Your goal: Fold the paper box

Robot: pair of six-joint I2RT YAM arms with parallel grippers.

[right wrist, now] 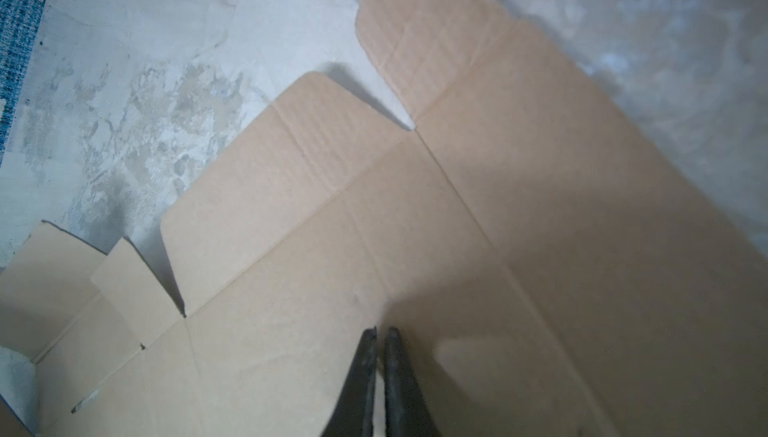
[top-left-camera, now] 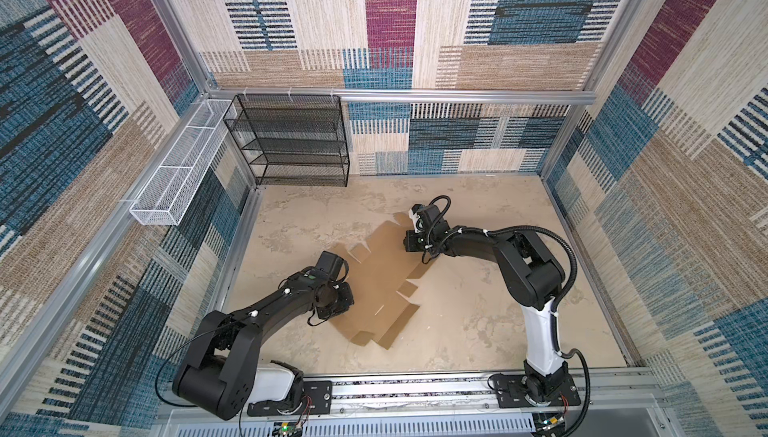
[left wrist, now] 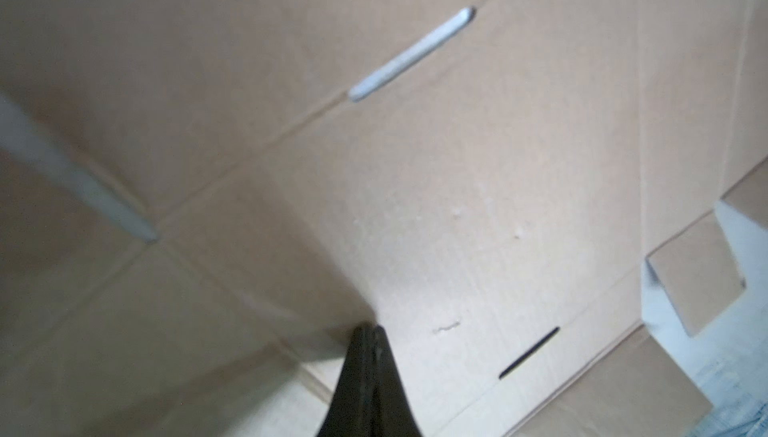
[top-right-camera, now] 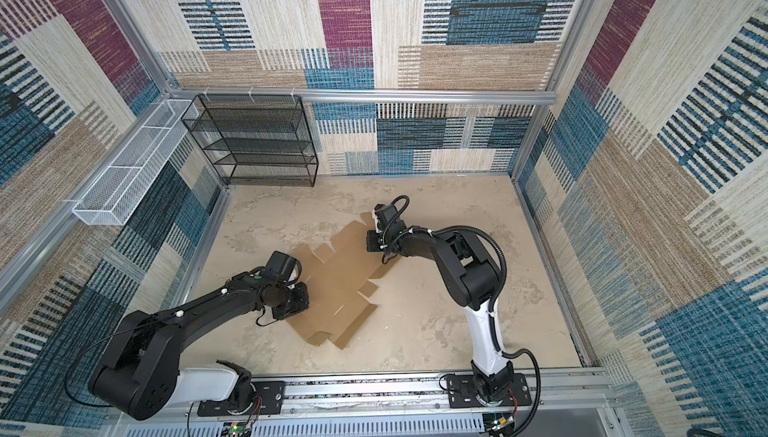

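Brown, unprinted corrugated-cardboard paper box (top-left-camera: 382, 277) lies unfolded & flat near the ctr of the mottled beige tabletop (top-left-camera: 478, 289), as we see in both top views. It runs diag. from a far end under the right arm to a near end w/ notched flaps, a bit left of ctr.

We find the black two-finger left gripper (left wrist: 369, 329) over the sheet's left part. Its jaws are pressed together w/ nothing btwn them, tips down at the cardboard beside a crease. Whether they bear on it we can't tell. A narrow cut slot (left wrist: 411, 54) shows pale table through it, and a second, dark slot (left wrist: 530, 351) sits nearer the tips.

We see the black two-finger right gripper (right wrist: 380, 331) over the far end. Its jaws stand a thin slit apart, gripping nothing, tips at the panel. Touching or just above, we can't tell. Beyond them a round-ended tab flap (right wrist: 424, 40) & a wider side flap (right wrist: 282, 164) lie flat on the table.

At far left a black wire-mesh shelf rack (top-left-camera: 291, 139) stands against the back wall, well apart from the sheet. A white mesh basket (top-left-camera: 178, 173) hangs on the left wall.
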